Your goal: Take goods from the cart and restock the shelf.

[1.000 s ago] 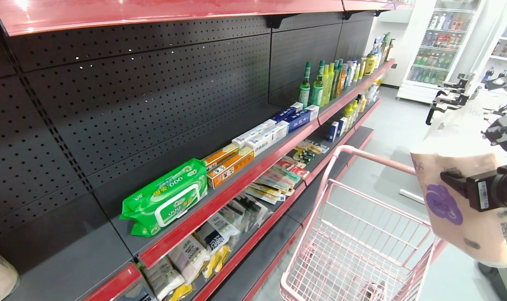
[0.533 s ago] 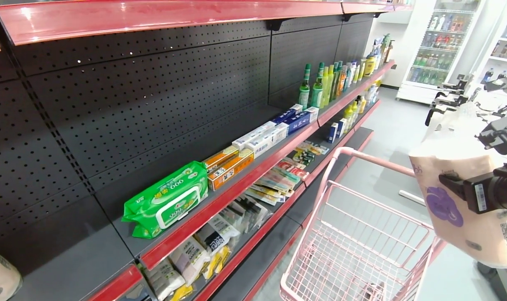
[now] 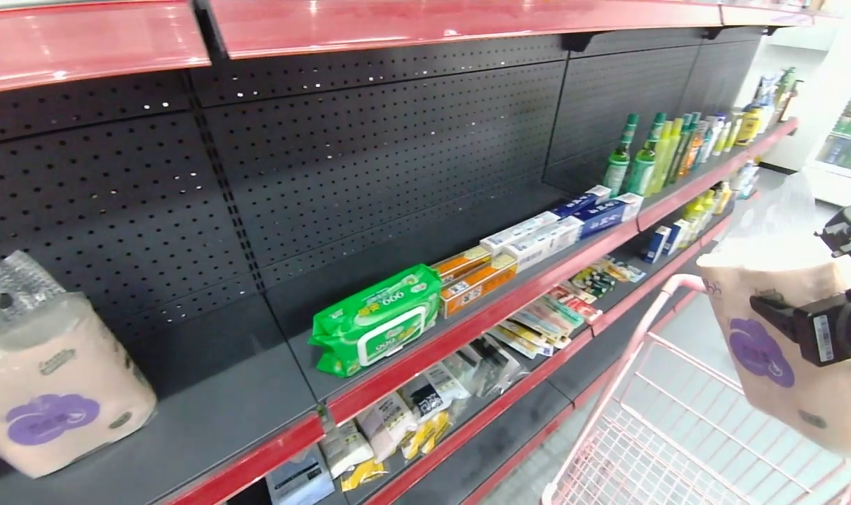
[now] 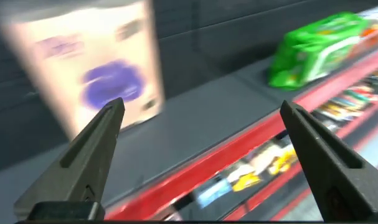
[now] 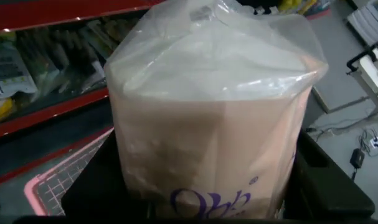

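Right gripper [image 3: 783,315] clasped one tissue pack [image 3: 776,400], lower corner cut off from view; pink cart [image 3: 639,326] sat below. Left gripper [image 4: 201,106] stood spread wide; second pack [image 4: 95,68], blurred, rested beyond it on grey shelf [image 4: 201,134].

A green pack of wipes [image 3: 377,319] lies flat on the middle shelf [image 3: 222,414], near its red front edge. Just beside it, farther along, lie two orange boxes [image 3: 476,275], then white boxes [image 3: 534,242] and blue boxes [image 3: 597,210] in a row. Past them, green bottles [image 3: 641,158] stand upright, with more bottles of mixed colours beyond. A black perforated panel [image 3: 383,154] backs the whole row. On the level below lie pale bags [image 3: 411,414], flat coloured packets [image 3: 537,315], small blue-and-white boxes [image 3: 660,242] and yellow bottles [image 3: 699,207]. A glass-door fridge [image 3: 849,133] with drinks stands at the aisle's far end.
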You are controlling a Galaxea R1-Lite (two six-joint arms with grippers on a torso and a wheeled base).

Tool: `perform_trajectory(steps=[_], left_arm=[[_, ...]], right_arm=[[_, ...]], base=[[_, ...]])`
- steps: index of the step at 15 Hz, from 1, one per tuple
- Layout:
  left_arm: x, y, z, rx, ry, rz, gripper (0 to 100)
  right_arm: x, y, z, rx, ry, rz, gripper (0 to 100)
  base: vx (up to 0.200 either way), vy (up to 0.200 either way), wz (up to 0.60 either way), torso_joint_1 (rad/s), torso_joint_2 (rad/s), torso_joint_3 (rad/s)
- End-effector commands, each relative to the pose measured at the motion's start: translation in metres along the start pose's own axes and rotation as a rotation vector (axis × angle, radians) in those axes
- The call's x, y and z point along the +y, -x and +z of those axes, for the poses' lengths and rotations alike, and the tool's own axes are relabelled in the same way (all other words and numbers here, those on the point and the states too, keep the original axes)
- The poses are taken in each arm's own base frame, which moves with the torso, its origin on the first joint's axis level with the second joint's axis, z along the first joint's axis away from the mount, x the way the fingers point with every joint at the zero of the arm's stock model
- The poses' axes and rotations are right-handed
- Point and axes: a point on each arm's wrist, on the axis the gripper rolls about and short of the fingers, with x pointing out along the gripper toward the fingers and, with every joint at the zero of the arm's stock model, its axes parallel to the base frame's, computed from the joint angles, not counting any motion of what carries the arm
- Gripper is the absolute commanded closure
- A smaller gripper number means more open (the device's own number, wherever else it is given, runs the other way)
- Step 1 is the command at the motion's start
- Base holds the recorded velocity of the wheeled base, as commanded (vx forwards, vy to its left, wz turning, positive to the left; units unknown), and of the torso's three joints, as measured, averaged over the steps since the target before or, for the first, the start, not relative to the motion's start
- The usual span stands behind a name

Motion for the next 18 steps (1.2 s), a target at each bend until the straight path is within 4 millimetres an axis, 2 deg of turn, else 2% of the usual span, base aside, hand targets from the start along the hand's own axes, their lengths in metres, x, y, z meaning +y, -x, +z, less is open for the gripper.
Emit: perform_trajectory(steps=[1,9,11,12,14,18], left_arm=[[0.0,0.0,0.0,0.002,0.0,0.001,0],[0.0,0.0,0.0,0.002,0.0,0.001,0],[0.0,0.0,0.0,0.002,0.0,0.001,0],[0.0,0.0,0.0,0.002,-0.002,0.001,0],[0.0,0.0,0.0,0.002,-0.002,0.001,0],[0.0,0.0,0.0,0.003,0.0,0.001,0]], right_arm=[[-0.002,0.006,0.001,-0.018,-0.004,-0.006,100],[-0.003,0.009,0.001,-0.03,-0.008,-0.014,100],[-0.005,0.011,0.002,-0.028,-0.002,-0.041,100],[-0.01,0.022,0.002,-0.054,-0.006,-0.066,100],[-0.014,0.026,-0.004,-0.046,-0.02,-0.098,100],[-0.024,0.068,-0.01,-0.205,-0.064,-0.066,100]], base=[[0.0,0.0,0.6,0.007,0.0,0.002],[0.0,0.0,0.6,0.003,0.0,0.0],[0.0,0.0,0.0,0.0,0.0,0.0],[0.0,0.0,0.0,0.0,0.0,0.0],[0.0,0.0,0.0,0.0,0.0,0.0],[0.0,0.0,0.0,0.0,0.0,0.0]])
